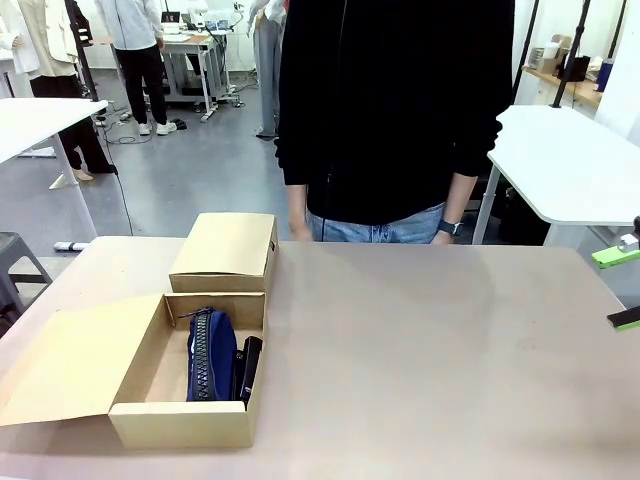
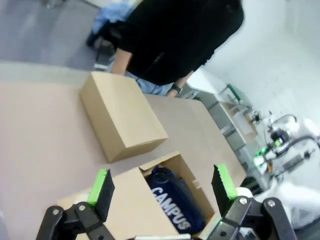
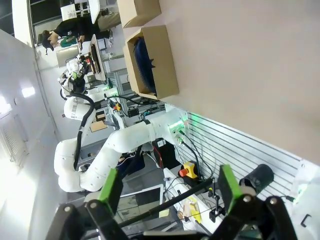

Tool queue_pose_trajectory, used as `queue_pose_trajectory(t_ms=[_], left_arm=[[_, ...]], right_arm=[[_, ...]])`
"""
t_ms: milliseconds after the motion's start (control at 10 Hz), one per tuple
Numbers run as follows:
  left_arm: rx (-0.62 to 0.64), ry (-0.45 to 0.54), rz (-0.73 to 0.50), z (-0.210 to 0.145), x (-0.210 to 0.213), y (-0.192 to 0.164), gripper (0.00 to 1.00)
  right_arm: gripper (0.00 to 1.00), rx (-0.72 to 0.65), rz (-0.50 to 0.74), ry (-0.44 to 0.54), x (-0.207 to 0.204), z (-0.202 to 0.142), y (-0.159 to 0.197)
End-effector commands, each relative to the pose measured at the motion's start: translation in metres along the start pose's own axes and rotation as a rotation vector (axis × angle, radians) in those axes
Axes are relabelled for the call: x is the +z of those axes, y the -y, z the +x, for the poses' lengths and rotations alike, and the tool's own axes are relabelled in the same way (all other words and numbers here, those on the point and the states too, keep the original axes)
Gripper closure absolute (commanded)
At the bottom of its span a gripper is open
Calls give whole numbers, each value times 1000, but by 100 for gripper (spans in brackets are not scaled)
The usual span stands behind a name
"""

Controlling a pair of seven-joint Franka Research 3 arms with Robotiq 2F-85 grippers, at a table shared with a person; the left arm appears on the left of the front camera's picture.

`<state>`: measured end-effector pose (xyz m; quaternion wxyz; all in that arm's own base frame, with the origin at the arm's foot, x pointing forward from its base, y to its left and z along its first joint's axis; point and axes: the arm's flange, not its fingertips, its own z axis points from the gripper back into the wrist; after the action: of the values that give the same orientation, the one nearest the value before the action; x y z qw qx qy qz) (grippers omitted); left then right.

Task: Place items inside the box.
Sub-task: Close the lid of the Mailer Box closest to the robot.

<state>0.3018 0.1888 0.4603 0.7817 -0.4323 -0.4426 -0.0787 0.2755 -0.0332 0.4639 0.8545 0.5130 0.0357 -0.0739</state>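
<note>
Near-left table corner: open brown cardboard box [image 1: 140,420], flap folded out leftward.
Box contents: navy fabric pouch [image 1: 211,355] with white "CAMPUS" lettering, zip edge up — lying along the box's right side; black stapler [image 1: 248,370] wedged between pouch and right wall.
Farther back: closed brown cardboard box [image 1: 226,252], just beyond the open one.
Left gripper [image 2: 162,187]: green pads spread wide, nothing between, left of the open box.
Right gripper [image 3: 167,187]: fingers apart — empty, off the table's right edge.
Far side: person in black top [image 1: 390,110], standing.

Table [image 1: 420,340] with two boxes [image 1: 224,251]
</note>
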Motion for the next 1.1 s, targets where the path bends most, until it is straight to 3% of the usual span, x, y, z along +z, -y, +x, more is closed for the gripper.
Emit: queue_pose_trajectory(t_ms=[0, 100, 400, 700, 800, 900, 1000], left_arm=[[-600, 212, -100, -46, -11, 1, 0], [-717, 197, -89, -52, -18, 4, 0], [-1044, -10, -139, -68, -50, 15, 0], [-1129, -229, -201, -90, -70, 5, 0], [-1113, -209, -91, -85, -76, 0, 0], [-1111, -189, -226, -32, -60, -14, 0], [-1111, -189, -226, -32, -60, -14, 0]], right_arm=[[0, -8, 21, -2, 3, -1, -4], [0, -8, 21, -2, 3, -1, -4], [0, -8, 21, -2, 3, -1, -4], [0, -8, 21, -2, 3, -1, -4], [0, -8, 21, -2, 3, -1, -4], [0, -8, 21, -2, 3, -1, -4], [0, -8, 21, -2, 3, -1, -4]])
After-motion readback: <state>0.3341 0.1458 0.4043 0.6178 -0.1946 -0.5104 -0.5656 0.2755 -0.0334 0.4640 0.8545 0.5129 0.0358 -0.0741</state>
